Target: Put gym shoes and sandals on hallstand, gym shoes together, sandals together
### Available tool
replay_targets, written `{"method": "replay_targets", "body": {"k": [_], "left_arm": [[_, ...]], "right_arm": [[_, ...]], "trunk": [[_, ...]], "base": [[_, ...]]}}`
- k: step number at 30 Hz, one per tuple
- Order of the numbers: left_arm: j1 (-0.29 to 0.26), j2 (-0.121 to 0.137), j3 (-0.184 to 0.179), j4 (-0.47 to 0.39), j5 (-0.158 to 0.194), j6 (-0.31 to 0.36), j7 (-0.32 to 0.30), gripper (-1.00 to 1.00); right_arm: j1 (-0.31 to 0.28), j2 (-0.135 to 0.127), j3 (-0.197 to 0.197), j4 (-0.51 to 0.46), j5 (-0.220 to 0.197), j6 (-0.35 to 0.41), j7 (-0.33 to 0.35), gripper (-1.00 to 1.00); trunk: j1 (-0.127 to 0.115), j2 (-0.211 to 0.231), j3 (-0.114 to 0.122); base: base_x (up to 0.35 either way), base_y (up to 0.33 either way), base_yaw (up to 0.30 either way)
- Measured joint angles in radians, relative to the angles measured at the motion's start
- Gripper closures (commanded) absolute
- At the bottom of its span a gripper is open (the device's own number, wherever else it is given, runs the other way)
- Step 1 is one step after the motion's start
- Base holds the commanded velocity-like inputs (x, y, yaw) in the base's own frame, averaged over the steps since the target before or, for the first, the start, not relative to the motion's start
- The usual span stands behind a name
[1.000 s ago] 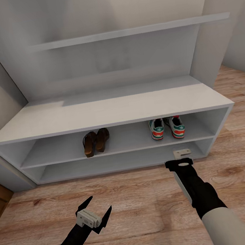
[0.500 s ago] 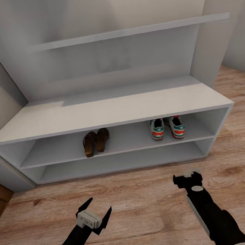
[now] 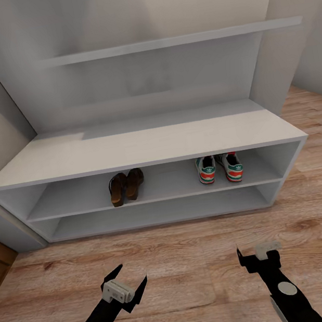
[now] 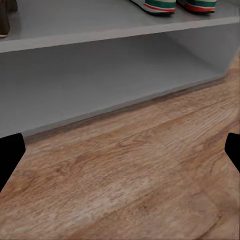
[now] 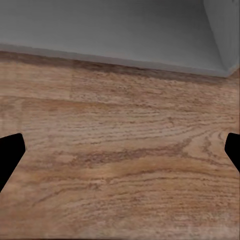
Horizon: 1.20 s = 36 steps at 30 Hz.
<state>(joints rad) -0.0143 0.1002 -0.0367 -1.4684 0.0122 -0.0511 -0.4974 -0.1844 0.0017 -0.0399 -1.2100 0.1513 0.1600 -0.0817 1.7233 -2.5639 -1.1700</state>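
- Your left gripper (image 3: 125, 282): jaws spread wide, empty, above the corridor floor (image 3: 189, 261).
- Your right gripper (image 3: 260, 258): wide apart, empty.
- Gym shoes (image 3: 219, 168), sandals (image 3: 126, 186): paired on the hallstand (image 3: 143, 148) upper shelf, toes hidden beneath its top.

Two sandals (image 3: 126, 185) are sitting ahead of the left gripper (image 3: 128, 280), two gym shoes (image 3: 219, 167) ahead of the right gripper (image 3: 260, 258), all four sharing one hallstand (image 3: 142, 145) shelf.
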Motion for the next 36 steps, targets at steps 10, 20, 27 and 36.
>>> {"method": "replay_targets", "body": {"k": [10,20,27,36], "left_arm": [[-0.001,0.01,0.018,0.027,0.001,-0.001,-0.001,-1.0],[0.0,0.013,0.053,0.034,0.001,0.0,-0.002,-1.0],[0.001,0.014,0.087,0.036,0.0,0.0,-0.003,-1.0],[0.002,0.015,0.118,0.039,0.0,0.0,-0.003,-1.0]], "right_arm": [[0.05,-0.009,-0.004,0.017,0.003,-0.098,0.022,-1.0],[0.081,-0.011,-0.005,0.023,0.001,-0.127,0.029,-1.0],[0.098,-0.008,-0.002,0.019,0.004,-0.136,0.031,-1.0],[0.108,-0.002,0.002,0.009,0.007,-0.141,0.032,-1.0]], "trunk": [[0.0,0.0,0.0],[0.0,0.0,0.0],[0.0,0.0,0.0],[0.0,0.0,0.0]], "base": [[0.0,0.0,0.0],[0.0,0.0,0.0],[0.0,0.0,0.0],[0.0,0.0,0.0]]}}
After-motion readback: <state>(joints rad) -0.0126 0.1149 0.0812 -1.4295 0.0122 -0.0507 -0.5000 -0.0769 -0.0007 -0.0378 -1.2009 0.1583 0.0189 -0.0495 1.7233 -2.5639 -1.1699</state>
